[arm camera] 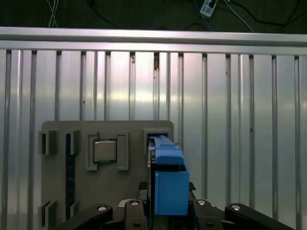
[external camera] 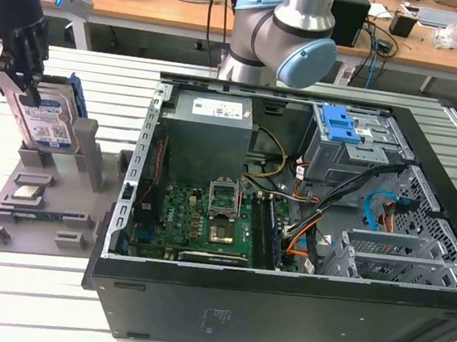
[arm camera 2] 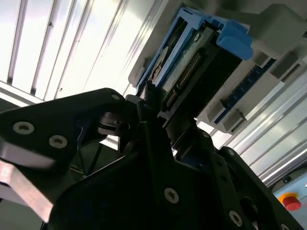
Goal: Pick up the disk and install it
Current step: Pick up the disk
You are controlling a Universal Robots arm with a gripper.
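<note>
As the tool (external camera: 29, 92) stands: clenched on the upper end of the disk (external camera: 46, 124), one pad against each broad face, as far as both wrist views let me judge.
Disk: directly under the tool, on edge, its long axis upright and running away from the tool; the blue bracket (arm camera: 168, 182) faces the tool.
Fixture (external camera: 40, 215): grey holder beneath the tool, with the disk's lower end in its slot; a CPU chip (external camera: 26, 192) sits just beside that slot.
Worktop (external camera: 99, 72): slatted aluminium under the fixture.
Drive cage (external camera: 357, 145): well apart from the tool, in the far corner of the open computer case (external camera: 279, 302), toward the exterior view's right.
</note>
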